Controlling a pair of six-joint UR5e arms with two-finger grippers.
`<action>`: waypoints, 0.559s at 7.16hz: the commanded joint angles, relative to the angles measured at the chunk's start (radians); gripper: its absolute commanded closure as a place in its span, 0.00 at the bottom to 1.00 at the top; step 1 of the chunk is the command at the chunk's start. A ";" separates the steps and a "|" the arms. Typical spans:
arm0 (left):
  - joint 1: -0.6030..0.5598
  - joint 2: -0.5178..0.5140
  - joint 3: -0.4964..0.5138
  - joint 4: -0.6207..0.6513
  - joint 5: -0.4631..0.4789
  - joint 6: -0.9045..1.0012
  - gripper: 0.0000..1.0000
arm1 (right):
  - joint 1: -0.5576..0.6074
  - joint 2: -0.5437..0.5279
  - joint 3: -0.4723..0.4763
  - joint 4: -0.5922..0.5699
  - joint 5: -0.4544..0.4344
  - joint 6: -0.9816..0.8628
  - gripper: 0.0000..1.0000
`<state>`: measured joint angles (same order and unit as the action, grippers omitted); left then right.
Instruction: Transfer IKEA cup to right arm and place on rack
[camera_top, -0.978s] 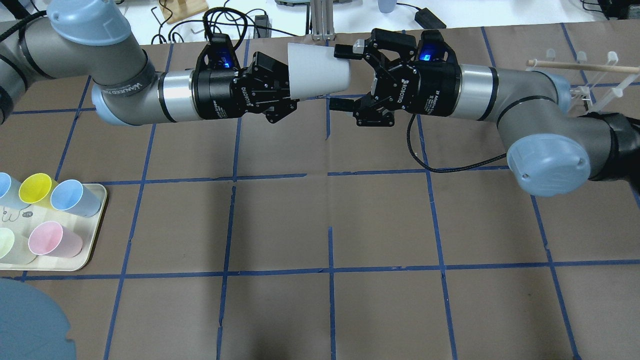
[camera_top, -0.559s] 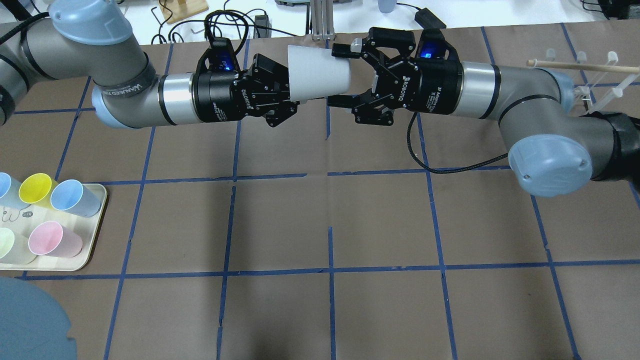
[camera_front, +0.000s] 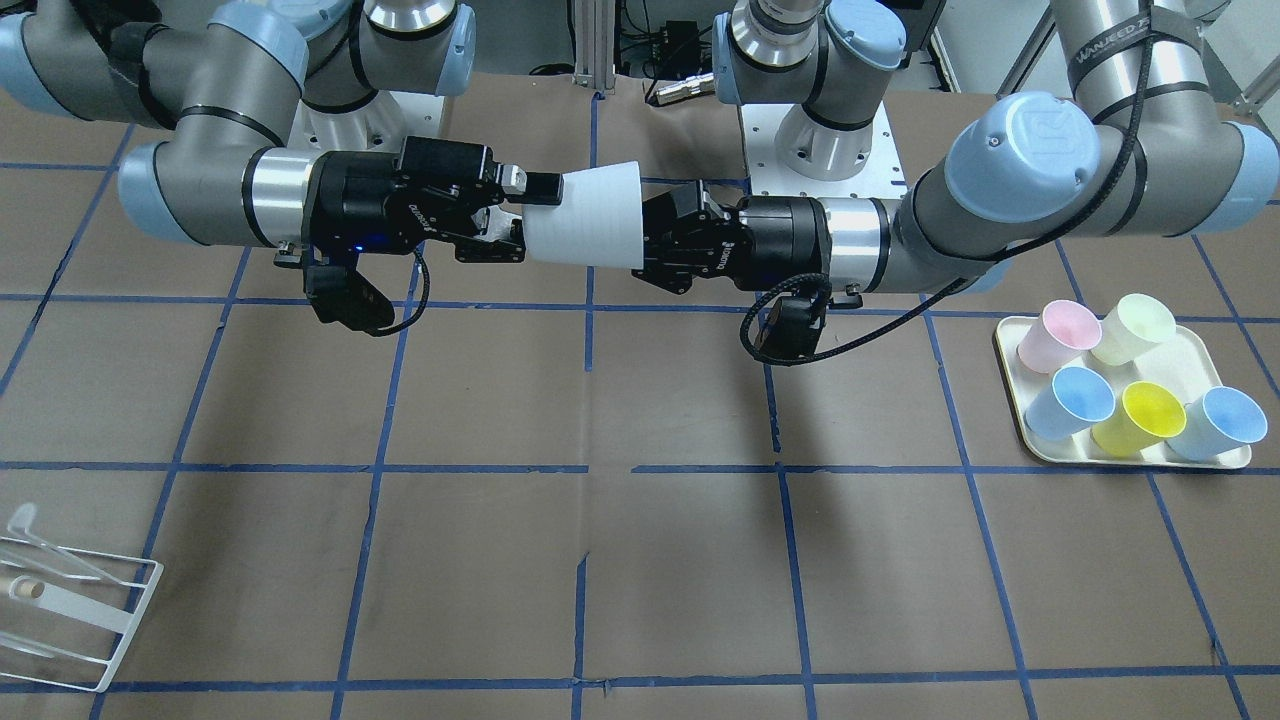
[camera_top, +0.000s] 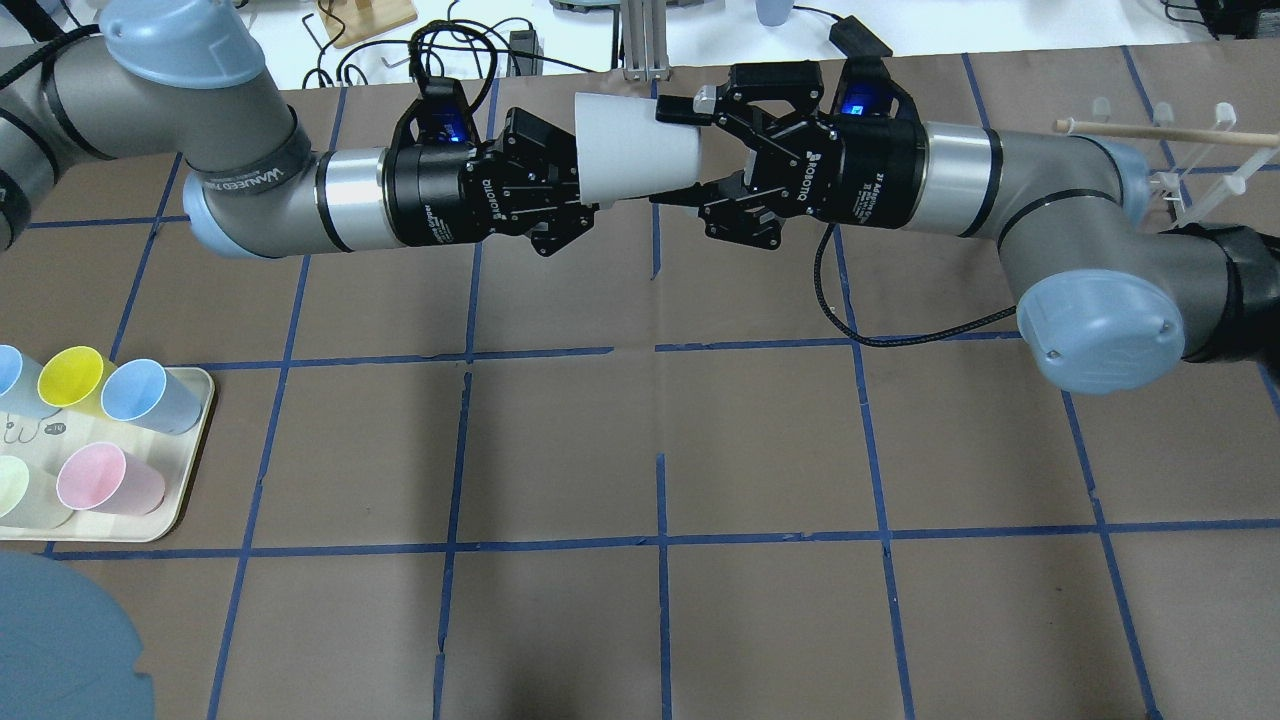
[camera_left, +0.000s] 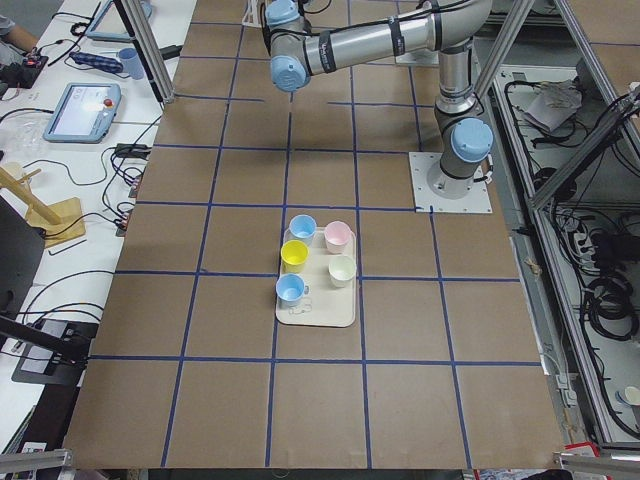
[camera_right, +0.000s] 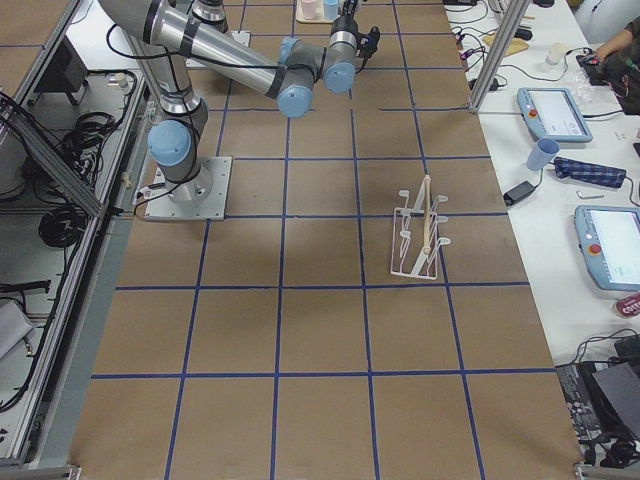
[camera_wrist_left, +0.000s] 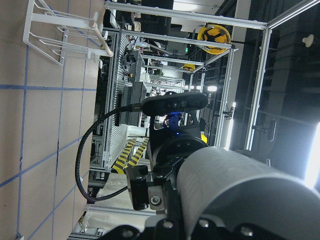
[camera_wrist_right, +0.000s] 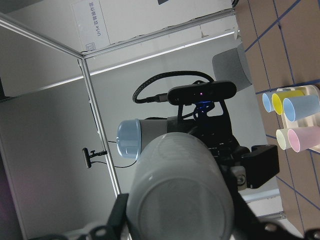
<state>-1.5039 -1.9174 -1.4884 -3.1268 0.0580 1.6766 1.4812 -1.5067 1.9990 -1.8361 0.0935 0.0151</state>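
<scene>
IKEA cup lies sideways in the air between both arms. The left gripper is clamped on its wide rim end. The right gripper has its fingers on both sides of the narrow base; whether they press it I cannot tell. If the left releases too early, the tapered base may slip and fall. The rack stands well apart, on the robot's right.
</scene>
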 joint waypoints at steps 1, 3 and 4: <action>0.001 0.006 0.004 -0.019 0.000 -0.003 0.65 | -0.002 -0.001 0.000 -0.002 0.000 0.000 0.65; 0.007 0.000 0.019 -0.068 0.000 -0.005 0.00 | -0.009 0.000 -0.003 -0.002 0.000 0.002 0.66; 0.011 -0.002 0.020 -0.070 0.000 -0.005 0.00 | -0.010 0.000 -0.008 -0.002 0.000 0.003 0.66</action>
<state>-1.4977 -1.9163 -1.4723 -3.1859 0.0577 1.6724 1.4733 -1.5067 1.9951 -1.8377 0.0935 0.0171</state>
